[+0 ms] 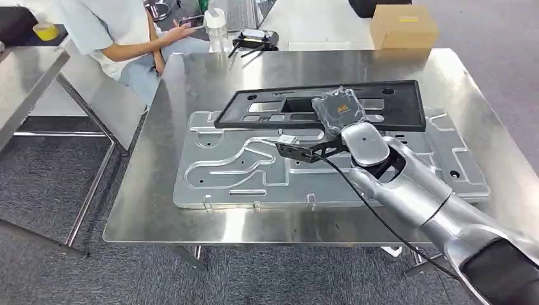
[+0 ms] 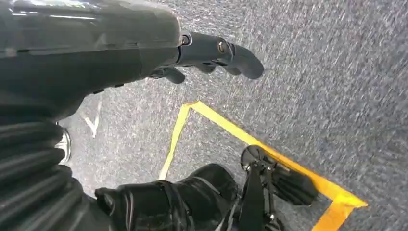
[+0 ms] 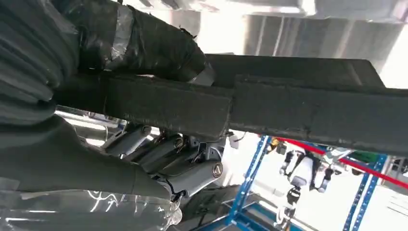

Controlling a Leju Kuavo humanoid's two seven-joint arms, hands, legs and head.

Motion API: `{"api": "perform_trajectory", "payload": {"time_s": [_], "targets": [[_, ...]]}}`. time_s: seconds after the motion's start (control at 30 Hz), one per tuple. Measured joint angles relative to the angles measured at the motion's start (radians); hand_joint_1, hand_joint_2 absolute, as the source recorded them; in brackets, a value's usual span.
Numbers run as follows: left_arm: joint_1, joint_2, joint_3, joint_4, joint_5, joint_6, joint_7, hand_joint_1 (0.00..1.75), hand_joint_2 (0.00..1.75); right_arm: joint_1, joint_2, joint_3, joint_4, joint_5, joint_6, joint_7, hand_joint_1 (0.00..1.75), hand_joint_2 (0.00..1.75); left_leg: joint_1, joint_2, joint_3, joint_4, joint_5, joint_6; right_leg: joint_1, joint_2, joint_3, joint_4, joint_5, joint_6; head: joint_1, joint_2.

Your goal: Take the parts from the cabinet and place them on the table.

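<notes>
Two parts are at your steel table (image 1: 159, 210): a large silver stamped metal panel (image 1: 241, 171), flat on the tabletop, and a black rectangular frame (image 1: 254, 111) held above the panel's far half, slightly skewed to it. Your right hand (image 1: 340, 109), wrapped in clear plastic, sits on the frame's near rail, right of its middle. From the right wrist view you see the thumb (image 3: 144, 43) over one face of the black rail (image 3: 288, 110) and the metal fingers (image 3: 187, 168) curled under the other, so the hand grips the frame. A black cable (image 1: 368, 203) runs along the silver right arm (image 1: 419, 197) to a small bracket beside the wrist.

Your left hand (image 2: 211, 55) hangs by the robot's side above grey carpet (image 2: 337, 72) marked with yellow tape (image 2: 269, 147); its dark fingers are loosely extended, somewhat apart, holding nothing.

Beyond the table's far edge: a cardboard box (image 1: 403, 27) at the right, a clear bottle (image 1: 216, 28) and a black controller (image 1: 257, 39) near the middle. A seated person (image 1: 121, 32) at the far left holds a phone.
</notes>
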Motion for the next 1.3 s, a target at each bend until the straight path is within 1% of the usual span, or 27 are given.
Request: {"api": "perform_trajectory", "payload": {"time_s": [0.07, 0.1, 0.13, 0.2, 0.23, 0.27, 0.3, 0.37, 0.4, 0.43, 0.53, 0.57, 0.63, 0.67, 0.7, 0.77, 0.8, 0.83, 0.9, 0.93, 1.07, 1.1, 1.13, 1.17, 1.23, 1.27, 1.3], "targets": [[0.0, 0.0, 0.0, 0.0, 0.0, 0.0, -0.002, 0.0, 1.75, 0.003, -0.001, 0.0, 0.0, 0.0, -0.001, 0.0, 1.75, 1.75, 0.004, 0.001, 0.012, -0.016, 0.004, 0.012, 0.005, 0.001, 0.007, -0.009, -0.003, 0.015, 0.001, 0.0], [0.002, -0.001, 0.0, 0.0, 0.0, 0.0, -0.002, 0.0, 1.75, 0.007, -0.004, -0.003, 0.0, 0.0, -0.002, 0.0, 1.75, 1.75, 0.01, 0.004, 0.022, -0.028, 0.008, 0.016, 0.001, -0.005, 0.0, 0.01, -0.012, 0.016, 0.002, 0.0], [0.002, -0.001, 0.0, 0.0, 0.0, 0.0, -0.003, 0.0, 1.75, 0.006, -0.007, -0.007, 0.0, 0.001, -0.005, 0.0, 1.75, 1.75, 0.01, 0.004, 0.026, -0.032, 0.006, 0.021, 0.004, -0.006, -0.022, 0.056, -0.04, 0.017, 0.005, 0.0], [0.0, -0.001, 0.0, 0.0, 0.0, 0.0, -0.003, 0.0, 1.75, 0.01, -0.007, -0.01, -0.001, 0.001, -0.015, 0.0, 1.75, 1.75, 0.009, 0.005, 0.028, -0.03, 0.003, 0.03, 0.003, -0.005, -0.106, 0.216, -0.106, 0.019, 0.005, 0.0], [-0.001, -0.001, 0.0, 0.0, 0.0, 0.0, -0.003, 0.0, 1.75, 0.017, -0.009, -0.011, 0.0, 0.001, -0.015, 0.0, 1.75, 1.75, 0.009, 0.004, 0.029, -0.028, -0.001, 0.032, 0.003, -0.005, -0.143, 0.277, -0.117, 0.021, 0.005, 0.0], [0.0, -0.001, 0.0, 0.0, 0.0, 0.001, -0.003, 0.0, 1.75, 0.024, -0.01, -0.011, 0.0, 0.001, -0.014, 0.0, 1.75, 1.75, 0.009, 0.002, 0.03, -0.025, -0.004, 0.033, 0.002, -0.006, -0.161, 0.295, -0.11, 0.023, 0.006, 0.0], [0.001, -0.002, 0.0, 0.0, 0.0, 0.001, -0.003, 0.0, 1.75, 0.03, -0.013, -0.012, 0.0, 0.001, -0.014, 0.0, 1.75, 1.75, 0.011, 0.001, 0.033, -0.022, -0.009, 0.03, -0.001, -0.006, -0.156, 0.27, -0.081, 0.024, 0.006, 0.0], [0.002, -0.004, 0.0, 0.0, 0.0, 0.001, -0.003, 0.0, 1.75, 0.033, -0.013, -0.013, 0.0, 0.001, -0.014, -0.001, 1.75, 1.75, 0.015, -0.001, 0.038, -0.006, -0.023, 0.021, -0.005, -0.01, -0.091, 0.11, 0.016, 0.025, 0.006, 0.0], [0.002, -0.004, 0.0, 0.0, 0.0, 0.001, -0.005, 0.0, 1.75, 0.033, -0.013, -0.015, 0.0, 0.001, -0.015, 0.0, 1.75, 1.75, 0.015, -0.002, 0.037, 0.006, -0.033, 0.016, -0.008, -0.013, -0.061, 0.038, 0.043, 0.027, 0.006, 0.0], [0.001, -0.001, 0.0, 0.0, 0.0, 0.002, -0.007, 0.0, 1.75, 0.032, -0.013, -0.018, 0.0, 0.001, -0.016, 0.0, 1.75, 1.75, 0.005, -0.004, 0.027, 0.022, -0.044, 0.006, -0.004, -0.01, -0.048, 0.025, 0.024, 0.026, 0.008, 0.0], [0.002, -0.002, 0.0, 0.0, 0.001, 0.002, -0.018, 0.0, 1.75, 0.047, -0.013, -0.021, 0.0, 0.001, -0.021, 0.0, 1.75, 1.75, 0.009, -0.004, 0.031, 0.018, -0.043, 0.0, 0.002, -0.006, -0.052, 0.03, 0.024, 0.009, 0.008, 0.0], [0.002, -0.002, 0.0, 0.0, 0.003, 0.002, -0.021, 0.0, 1.75, 0.048, -0.015, -0.021, 0.0, 0.001, -0.021, 0.0, 1.75, 1.75, 0.01, -0.004, 0.031, 0.02, -0.047, -0.003, -0.004, -0.006, -0.05, 0.026, 0.025, 0.002, 0.006, 0.0], [0.001, -0.002, 0.0, 0.0, 0.014, 0.001, -0.042, 0.0, 1.75, 0.048, -0.015, -0.029, 0.0, 0.001, -0.024, 0.0, 1.75, 1.75, 0.011, 0.0, 0.01, 0.07, -0.082, -0.015, -0.009, -0.005, -0.047, 0.025, 0.025, -0.009, 0.001, 0.0], [0.0, -0.001, 0.002, 0.0, 0.023, -0.001, -0.062, 0.0, 1.75, 0.048, -0.015, -0.034, -0.002, 0.002, -0.027, 0.0, 1.75, 1.75, 0.013, 0.0, -0.022, 0.134, -0.114, -0.02, -0.008, -0.004, -0.047, 0.025, 0.024, -0.011, -0.001, 0.0], [0.0, -0.001, 0.005, 0.0, 0.03, -0.004, -0.079, 0.0, 1.75, 0.049, -0.015, -0.037, -0.003, 0.002, -0.027, 0.0, 0.0, 0.0, 0.015, 0.0, -0.063, 0.213, -0.145, -0.024, -0.008, -0.004, -0.047, 0.025, 0.023, -0.012, 0.0, 0.0], [0.002, -0.002, 0.011, 0.0, 0.032, -0.011, -0.098, 0.0, 1.75, 0.058, -0.015, -0.038, -0.003, 0.002, -0.027, 0.0, 0.0, 0.0, 0.015, 0.0, -0.123, 0.312, -0.163, -0.026, -0.007, -0.003, -0.047, 0.025, 0.022, -0.013, 0.0, 0.0], [0.003, -0.003, 0.011, 0.0, 0.032, -0.014, -0.099, 0.0, 1.75, 0.062, -0.015, -0.04, -0.003, 0.003, -0.027, 0.0, 0.0, 0.0, 0.015, 0.0, -0.122, 0.297, -0.14, -0.024, -0.005, -0.003, -0.046, 0.025, 0.022, -0.013, 0.0, 0.0], [0.003, -0.004, 0.011, 0.0, 0.032, -0.015, -0.098, 0.0, 1.75, 0.064, -0.015, -0.041, -0.004, 0.003, -0.026, -0.002, 0.0, 0.0, 0.015, 0.0, -0.1, 0.24, -0.099, -0.019, -0.004, -0.002, -0.045, 0.025, 0.021, -0.014, 0.0, 0.0], [0.002, -0.003, 0.011, 0.0, 0.029, -0.019, -0.094, 0.0, 1.75, 0.064, -0.015, -0.047, -0.01, 0.004, -0.027, -0.001, 0.0, 0.0, 0.012, 0.0, -0.018, 0.066, -0.012, -0.002, -0.002, -0.001, -0.04, 0.024, 0.02, -0.012, 0.0, 0.0], [0.002, 0.001, 0.011, 0.0, 0.029, -0.019, -0.09, 0.0, 0.0, 0.064, -0.015, -0.053, -0.012, 0.005, -0.027, -0.001, 0.0, 0.0, 0.007, 0.0, 0.002, 0.024, -0.025, 0.005, -0.001, -0.001, -0.039, 0.022, 0.02, -0.011, 0.002, 0.0], [0.0, 0.0, 0.012, 0.0, 0.031, -0.016, -0.083, 0.0, 0.0, 0.065, -0.015, -0.058, -0.014, 0.005, -0.027, -0.004, 0.0, 0.0, -0.003, 0.0, 0.015, 0.003, -0.02, 0.017, -0.003, -0.001, -0.03, 0.005, 0.026, 0.015, 0.0, 0.0], [0.002, -0.001, 0.013, 0.0, 0.032, -0.017, -0.082, 0.0, 0.0, 0.065, -0.016, -0.062, -0.016, 0.005, -0.027, -0.006, 0.0, 0.0, 0.013, 0.002, 0.03, -0.022, -0.006, 0.023, 0.001, -0.005, -0.032, 0.011, 0.022, 0.021, 0.003, 0.0], [0.002, -0.002, 0.013, 0.0, 0.032, -0.018, -0.082, 0.0, 0.0, 0.063, -0.016, -0.065, -0.016, 0.005, -0.027, -0.006, 0.0, 0.0, 0.009, 0.004, 0.036, -0.03, -0.004, 0.026, 0.003, -0.007, -0.039, 0.034, 0.002, 0.023, 0.005, 0.0], [0.002, -0.002, 0.013, 0.0, 0.033, -0.02, -0.082, 0.0, 0.0, 0.06, -0.016, -0.066, -0.016, 0.005, -0.028, -0.007, 0.0, 0.0, 0.008, 0.005, 0.037, -0.03, -0.001, 0.033, 0.002, -0.007, -0.066, 0.095, -0.037, 0.022, 0.008, 0.0], [0.0, -0.002, 0.013, 0.0, 0.033, -0.022, -0.082, 0.0, 0.0, 0.07, -0.016, -0.066, -0.016, 0.004, -0.029, -0.009, 0.0, 0.0, 0.007, 0.005, 0.036, -0.029, -0.003, 0.036, 0.001, -0.008, -0.131, 0.242, -0.102, 0.025, 0.008, 0.0], [0.001, -0.002, 0.014, 0.0, 0.033, -0.023, -0.082, 0.0, 0.0, 0.078, -0.017, -0.066, -0.015, 0.004, -0.031, -0.009, 0.0, 0.0, 0.007, 0.004, 0.035, -0.027, -0.003, 0.036, 0.001, -0.008, -0.153, 0.286, -0.114, 0.026, 0.009, 0.0], [0.003, -0.003, 0.014, 0.0, 0.033, -0.024, -0.082, 0.0, 0.0, 0.083, -0.018, -0.066, -0.014, 0.002, -0.032, -0.009, 0.0, 0.0, 0.007, 0.002, 0.035, -0.024, -0.004, 0.035, 0.0, -0.008, -0.154, 0.287, -0.102, 0.028, 0.009, 0.0]]}}
